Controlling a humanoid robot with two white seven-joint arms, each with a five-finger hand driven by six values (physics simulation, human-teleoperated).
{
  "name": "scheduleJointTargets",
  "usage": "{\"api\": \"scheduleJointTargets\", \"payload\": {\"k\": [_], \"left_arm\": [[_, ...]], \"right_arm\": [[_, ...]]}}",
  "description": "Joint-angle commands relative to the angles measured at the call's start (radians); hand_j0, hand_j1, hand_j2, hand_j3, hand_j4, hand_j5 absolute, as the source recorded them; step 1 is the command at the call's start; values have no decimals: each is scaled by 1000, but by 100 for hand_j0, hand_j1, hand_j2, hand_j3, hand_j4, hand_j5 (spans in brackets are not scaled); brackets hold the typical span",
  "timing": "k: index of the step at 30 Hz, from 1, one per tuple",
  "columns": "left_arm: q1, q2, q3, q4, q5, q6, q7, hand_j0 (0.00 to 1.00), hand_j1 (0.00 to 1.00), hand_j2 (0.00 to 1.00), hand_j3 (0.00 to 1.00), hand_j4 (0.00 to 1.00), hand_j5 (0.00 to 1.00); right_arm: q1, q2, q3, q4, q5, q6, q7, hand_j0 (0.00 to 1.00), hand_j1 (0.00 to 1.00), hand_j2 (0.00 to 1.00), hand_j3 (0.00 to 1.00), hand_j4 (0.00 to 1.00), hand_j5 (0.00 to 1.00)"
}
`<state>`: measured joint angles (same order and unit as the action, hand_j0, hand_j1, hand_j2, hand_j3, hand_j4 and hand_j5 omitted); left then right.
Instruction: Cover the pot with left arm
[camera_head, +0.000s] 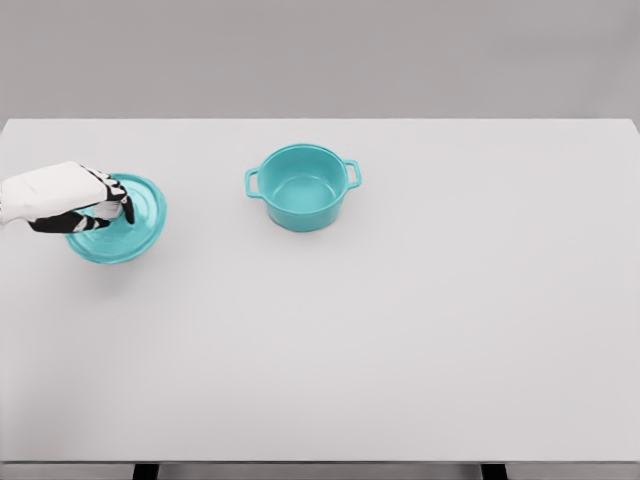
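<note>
Left hand (85, 203) comes in from the left edge, white with black finger segments, set over the left part of the teal lid (122, 222). Fingers (108, 208) curl down onto the lid around its middle, where the knob would be; the knob itself is hidden under them, so it reads as a grasp on the lid. The lid looks slightly tilted, its near edge casting a soft shadow on the bench (400, 350); can't tell whether it is lifted clear or resting there. Lid is at the far left of the bench.

Teal pot (303, 187) stands upright, right of the lid and well apart from it, left of bench centre and toward the far side. It is uncovered, inside visible, with one side handle pointing left and the other pointing right and slightly far. Nothing touches the pot.

Right arm isn't visible.
</note>
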<state>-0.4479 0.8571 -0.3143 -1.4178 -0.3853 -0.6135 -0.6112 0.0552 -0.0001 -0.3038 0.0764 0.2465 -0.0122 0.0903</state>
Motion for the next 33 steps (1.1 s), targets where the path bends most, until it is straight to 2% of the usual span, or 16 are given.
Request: {"api": "scheduleJointTargets", "payload": {"k": [1, 12, 15, 18, 33], "left_arm": [[0, -12, 0, -12, 3, 3, 0, 50, 50, 50, 50, 50, 50], [-25, -70, -3, -30, -1, 3, 0, 49, 49, 49, 49, 49, 49], [-66, -72, -60, -27, -1, 3, 0, 49, 49, 49, 49, 49, 49], [-71, -75, -78, -30, 2, 3, 0, 49, 49, 49, 49, 49, 49], [-129, -165, -80, -41, -4, 3, 0, 49, 49, 49, 49, 49, 49]], "right_arm": [[0, 0, 0, 0, -1, 0, 0, 100, 100, 100, 100, 100, 100], [0, 0, 0, -1, 1, 0, 0, 100, 100, 100, 100, 100, 100], [0, 0, 0, 0, 1, 0, 0, 100, 100, 100, 100, 100, 100], [0, 0, 0, 0, 1, 0, 0, 100, 100, 100, 100, 100, 100], [0, 0, 0, 0, -1, 0, 0, 100, 100, 100, 100, 100, 100]]}}
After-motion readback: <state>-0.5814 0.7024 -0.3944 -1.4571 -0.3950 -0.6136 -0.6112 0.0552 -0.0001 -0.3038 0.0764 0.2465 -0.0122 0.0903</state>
